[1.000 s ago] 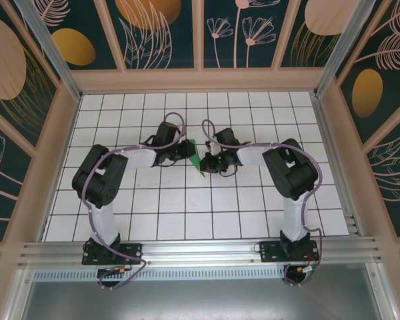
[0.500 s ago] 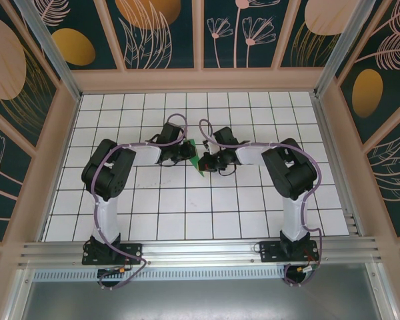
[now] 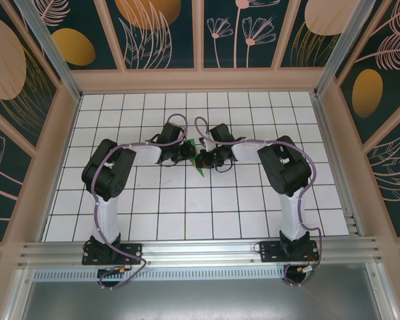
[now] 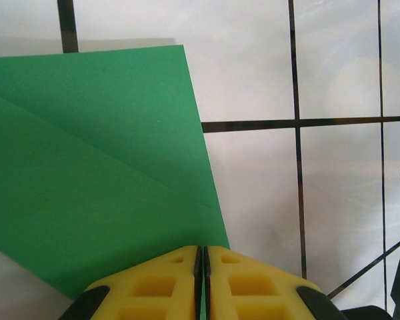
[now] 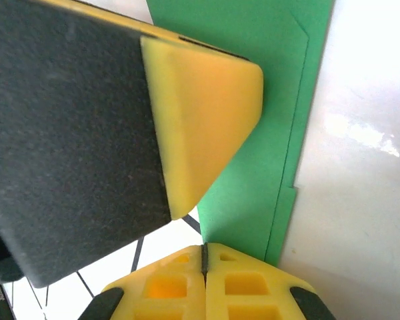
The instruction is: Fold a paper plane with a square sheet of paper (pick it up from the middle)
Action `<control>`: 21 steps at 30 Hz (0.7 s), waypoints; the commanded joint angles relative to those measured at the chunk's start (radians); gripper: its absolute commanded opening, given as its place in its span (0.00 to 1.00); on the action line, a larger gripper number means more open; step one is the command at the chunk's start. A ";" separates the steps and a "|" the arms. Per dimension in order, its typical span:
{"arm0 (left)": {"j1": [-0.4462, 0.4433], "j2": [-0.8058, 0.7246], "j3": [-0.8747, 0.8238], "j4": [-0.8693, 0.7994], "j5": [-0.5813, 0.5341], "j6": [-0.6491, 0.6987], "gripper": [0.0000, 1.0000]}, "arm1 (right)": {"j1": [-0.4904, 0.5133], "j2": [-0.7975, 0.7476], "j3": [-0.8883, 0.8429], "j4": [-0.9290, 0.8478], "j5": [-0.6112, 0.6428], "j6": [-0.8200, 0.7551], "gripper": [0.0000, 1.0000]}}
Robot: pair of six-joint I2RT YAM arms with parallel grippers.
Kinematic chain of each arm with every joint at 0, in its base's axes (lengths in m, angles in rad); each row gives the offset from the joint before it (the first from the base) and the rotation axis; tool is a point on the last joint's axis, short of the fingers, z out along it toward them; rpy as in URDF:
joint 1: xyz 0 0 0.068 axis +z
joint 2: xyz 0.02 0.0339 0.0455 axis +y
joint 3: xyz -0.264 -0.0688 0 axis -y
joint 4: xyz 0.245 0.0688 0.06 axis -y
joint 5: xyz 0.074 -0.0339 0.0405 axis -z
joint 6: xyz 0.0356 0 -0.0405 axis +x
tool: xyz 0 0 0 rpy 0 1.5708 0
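Note:
The green sheet of paper (image 3: pixel 199 169), folded with diagonal creases (image 4: pixel 87 167), lies on the white grid table between my two grippers at mid-table. My left gripper (image 3: pixel 189 153) is slightly open at the paper's edge, and a sliver of green shows between its yellow pads (image 4: pixel 201 251). My right gripper (image 3: pixel 202 160) is shut with its tips (image 5: pixel 205 248) at the paper's near corner (image 5: pixel 267 133). No paper shows between its pads. The left gripper's yellow finger (image 5: pixel 200 113) looms close in the right wrist view. From above, both grippers hide most of the paper.
Wooden walls (image 3: pixel 330 133) enclose the white tiled table (image 3: pixel 187 207) on three sides. The arm bases stand on the aluminium rail (image 3: pixel 200 252) at the near edge. The two wrists are nearly touching over the paper.
My right gripper has slid left over the paper, covering more green. The left arm's elbow swung right early in the second, then held still. The right jaws stayed shut, the left slightly open.

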 commanded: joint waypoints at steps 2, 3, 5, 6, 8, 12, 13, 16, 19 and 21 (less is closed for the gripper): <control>0.002 0.060 0.019 -0.100 -0.059 0.004 0.14 | 0.015 0.024 0.008 -0.114 -0.009 -0.078 0.06; 0.002 0.063 0.021 -0.108 -0.063 0.002 0.15 | 0.015 0.022 0.003 -0.129 -0.008 -0.093 0.06; 0.003 0.064 0.021 -0.119 -0.077 0.000 0.15 | 0.015 0.010 -0.015 -0.150 -0.001 -0.114 0.05; 0.002 0.066 0.022 -0.127 -0.087 0.000 0.15 | 0.015 -0.001 -0.028 -0.155 -0.003 -0.126 0.05; 0.002 0.071 0.026 -0.138 -0.100 -0.003 0.15 | 0.015 -0.024 -0.058 -0.156 -0.013 -0.140 0.05; 0.002 0.086 0.035 -0.151 -0.095 -0.006 0.15 | 0.015 -0.063 -0.108 -0.164 -0.030 -0.155 0.05; 0.003 0.087 0.035 -0.152 -0.095 -0.005 0.15 | 0.016 -0.070 -0.119 -0.166 -0.031 -0.155 0.05; 0.003 0.089 0.035 -0.154 -0.096 -0.005 0.15 | 0.016 -0.081 -0.145 -0.171 -0.036 -0.159 0.05; 0.003 0.091 0.036 -0.159 -0.101 -0.005 0.14 | 0.022 -0.083 -0.164 -0.177 -0.030 -0.165 0.05; 0.003 0.090 0.036 -0.160 -0.104 -0.006 0.14 | 0.024 -0.088 -0.177 -0.180 -0.028 -0.166 0.04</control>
